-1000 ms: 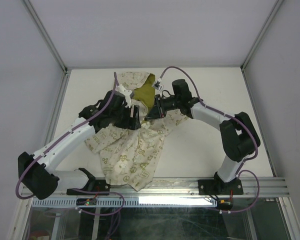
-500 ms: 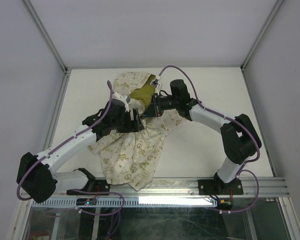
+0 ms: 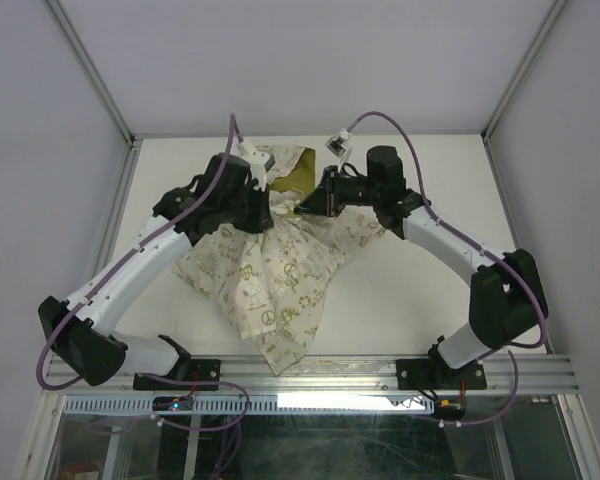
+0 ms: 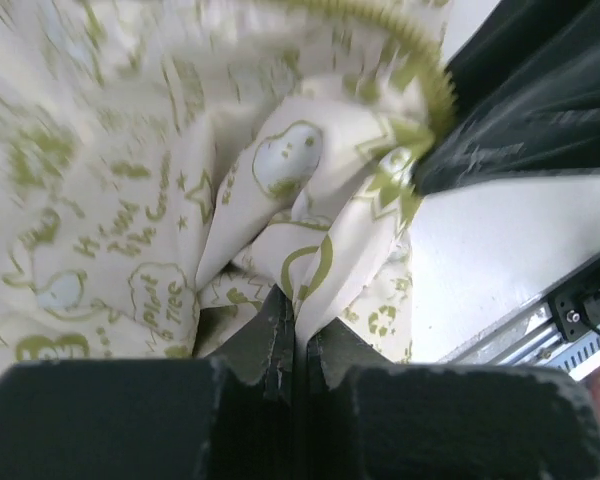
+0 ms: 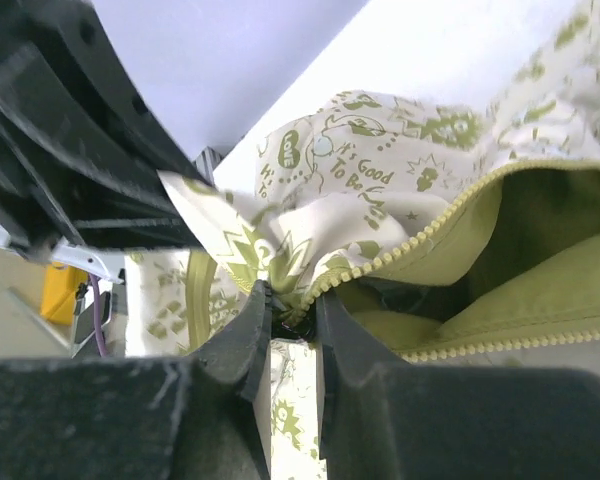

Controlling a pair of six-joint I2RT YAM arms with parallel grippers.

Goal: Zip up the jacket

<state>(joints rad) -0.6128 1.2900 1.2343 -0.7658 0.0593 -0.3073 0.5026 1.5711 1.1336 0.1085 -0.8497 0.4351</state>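
One jacket (image 3: 280,285), one table (image 3: 410,290), two arms (image 3: 130,282) (image 3: 450,240), two tools: left tool (image 4: 293,335) and right tool (image 5: 292,310).

"What's around it?"
"A white table (image 3: 430,170), with pale grey walls (image 3: 310,60) on three sides, evenly lit."
"Any framing?"
"Metal posts (image 3: 90,70) slant up from the far corners. A metal rail (image 3: 540,370) runs along the near edge, with glass (image 3: 380,440) below."

Right claw (image 5: 292,312) pinching jacket (image 5: 380,170) at zipper (image 5: 430,233) — lining (image 5: 540,290) exposed.
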